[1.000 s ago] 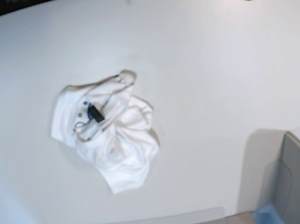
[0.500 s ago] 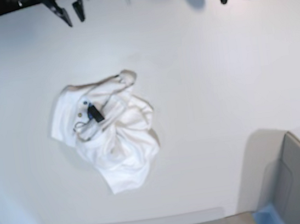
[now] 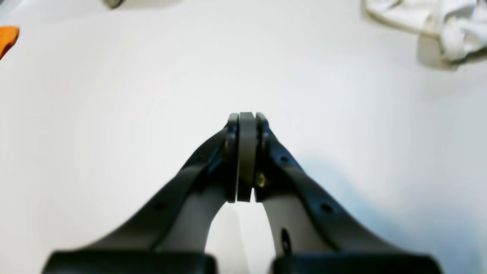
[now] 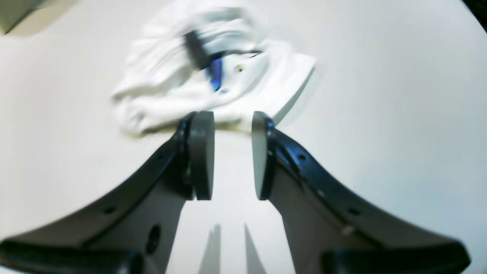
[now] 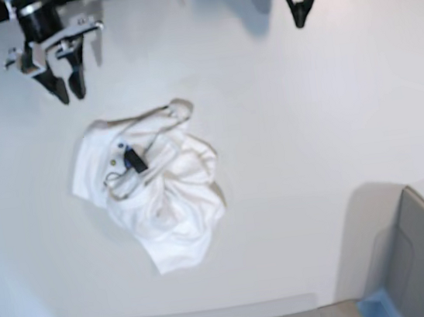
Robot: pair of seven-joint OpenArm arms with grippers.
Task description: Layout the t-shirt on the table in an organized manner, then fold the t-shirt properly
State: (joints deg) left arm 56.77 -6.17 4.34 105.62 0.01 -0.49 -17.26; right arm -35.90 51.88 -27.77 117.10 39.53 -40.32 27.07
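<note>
Right gripper (image 4: 232, 152) parted and empty over the table (image 4: 380, 125), with the crumpled t-shirt (image 4: 213, 83) bunched just beyond at twelve o'clock, black tag (image 4: 194, 49) showing.

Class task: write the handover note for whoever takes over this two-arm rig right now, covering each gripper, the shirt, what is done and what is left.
Left gripper: shut, empty, above bare table, away from the shirt.
Right gripper: jaws parted, empty, above the table just short of the t-shirt.
T-shirt: crumpled in a heap on the table, black neck tag on top.
Done: nothing yet; the shirt is not spread.
Left: grasp it, lay it flat, then fold it.
</note>
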